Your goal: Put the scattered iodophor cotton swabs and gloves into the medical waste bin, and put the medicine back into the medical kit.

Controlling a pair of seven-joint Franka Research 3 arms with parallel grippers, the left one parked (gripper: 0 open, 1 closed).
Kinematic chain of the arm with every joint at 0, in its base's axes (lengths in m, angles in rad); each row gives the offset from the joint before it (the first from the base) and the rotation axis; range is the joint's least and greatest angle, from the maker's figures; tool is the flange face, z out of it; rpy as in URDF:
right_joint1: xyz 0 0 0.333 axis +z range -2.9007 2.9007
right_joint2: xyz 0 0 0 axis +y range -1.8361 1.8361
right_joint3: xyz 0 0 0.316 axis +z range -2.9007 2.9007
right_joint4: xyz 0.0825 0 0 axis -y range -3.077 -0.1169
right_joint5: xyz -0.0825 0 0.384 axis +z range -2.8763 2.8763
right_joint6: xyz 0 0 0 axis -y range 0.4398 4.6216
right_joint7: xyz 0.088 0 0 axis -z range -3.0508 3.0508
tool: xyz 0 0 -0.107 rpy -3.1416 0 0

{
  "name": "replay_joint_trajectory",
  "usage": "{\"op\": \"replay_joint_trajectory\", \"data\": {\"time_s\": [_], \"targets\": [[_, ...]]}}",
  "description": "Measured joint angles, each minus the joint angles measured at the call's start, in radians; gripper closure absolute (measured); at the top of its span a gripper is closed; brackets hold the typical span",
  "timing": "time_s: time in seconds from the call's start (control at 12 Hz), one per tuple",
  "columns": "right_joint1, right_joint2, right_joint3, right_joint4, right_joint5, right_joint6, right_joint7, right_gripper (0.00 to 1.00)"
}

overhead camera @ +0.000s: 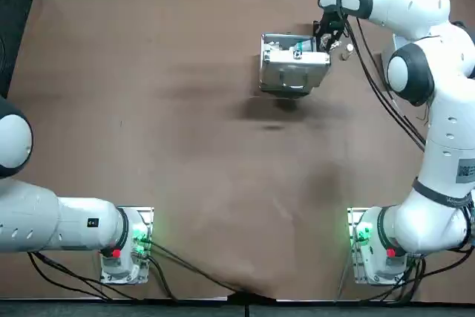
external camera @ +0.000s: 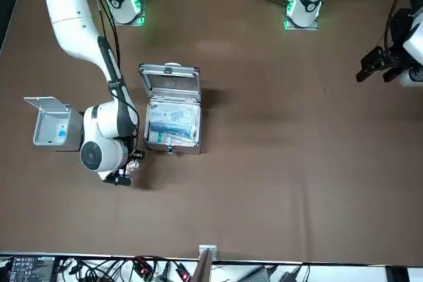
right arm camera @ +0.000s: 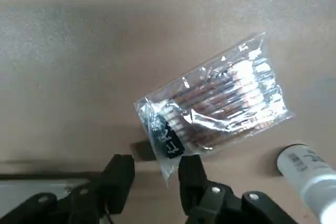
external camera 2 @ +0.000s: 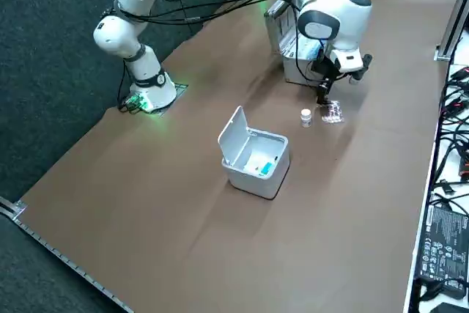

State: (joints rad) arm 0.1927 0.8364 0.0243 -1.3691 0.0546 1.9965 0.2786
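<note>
There is one packet of iodophor cotton swabs point(right arm camera: 220, 106), clear and crinkled, lying flat on the brown counter point(overhead camera: 148, 109). One small white medicine bottle point(right arm camera: 307, 174) stands upright just beside it, not touching it. One medical kit point(external camera: 170, 85), a silver case, stands open at the far side of the counter, right of centre. Its lid is upright on the near edge and flat packets fill its tray. One white medical waste bin point(external camera 2: 249, 174) sits further right with its flip lid raised and something blue inside that I cannot make out. The packet and the bottle are between the kit and the bin, nearer the kit.

The right arm point(overhead camera: 438, 109) rises from its base at the near right and stretches out to the far side. Its elbow is high and its wrist is bent over, so the tool point(right arm camera: 155, 174) points straight down at the counter. The tool hangs close beside the kit's right wall, low over the packet's end. Its two black fingers point(right arm camera: 119, 174) are spread apart, and one corner of the packet reaches into the gap between them. Nothing is gripped. The kit's wall stands right next to the tool on its left.
</note>
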Motion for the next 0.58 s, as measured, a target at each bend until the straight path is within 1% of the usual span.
{"op": "replay_joint_trajectory", "data": {"time_s": [0.08,0.25,0.33,0.42,0.58], "targets": [[0.0,0.003,0.0,0.0,0.0,0.004,0.0,0.49],[0.0,0.01,0.0,0.0,0.0,0.01,0.0,0.53],[0.0,0.01,0.0,0.0,0.0,0.011,0.0,0.54],[0.0,0.01,0.0,0.0,0.0,0.012,0.001,0.59],[0.0,0.009,-0.001,0.0,0.0,0.012,0.001,0.63]]}}
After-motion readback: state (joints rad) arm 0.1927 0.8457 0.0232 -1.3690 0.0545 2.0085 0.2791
